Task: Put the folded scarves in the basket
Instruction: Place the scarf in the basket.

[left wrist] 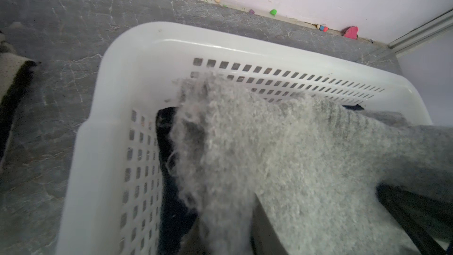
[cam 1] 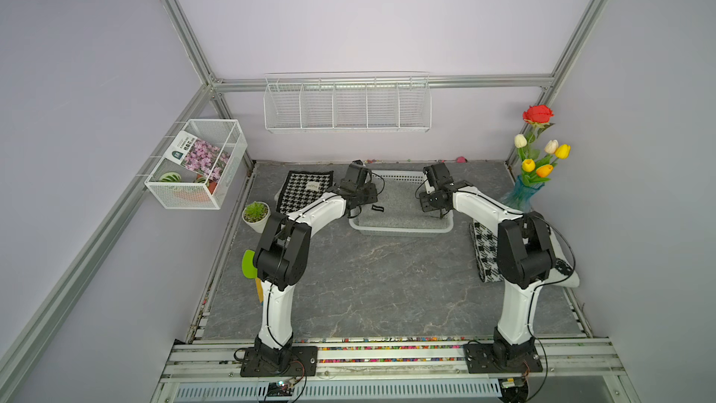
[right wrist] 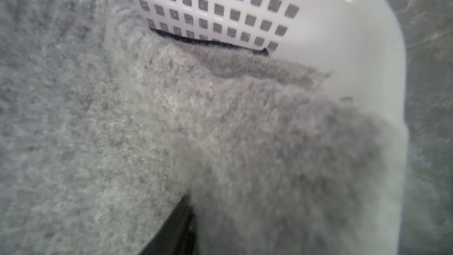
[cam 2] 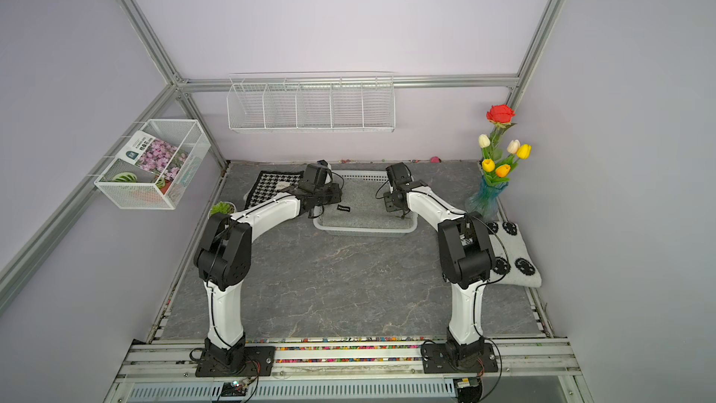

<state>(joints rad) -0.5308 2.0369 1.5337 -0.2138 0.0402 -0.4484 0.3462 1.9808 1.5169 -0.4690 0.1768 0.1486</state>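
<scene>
overhead stereo pair, wrist views near basket (left wrist: 171, 35)

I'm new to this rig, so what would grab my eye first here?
The grey scarf lies in the white basket, far centre, with the left arm and right arm bent over its ends. Then the bright flowers in a blue vase, far right corner.

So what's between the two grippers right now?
The grey scarf, in the basket, spans the gap between the left gripper and the right gripper; both top views show it.
</scene>
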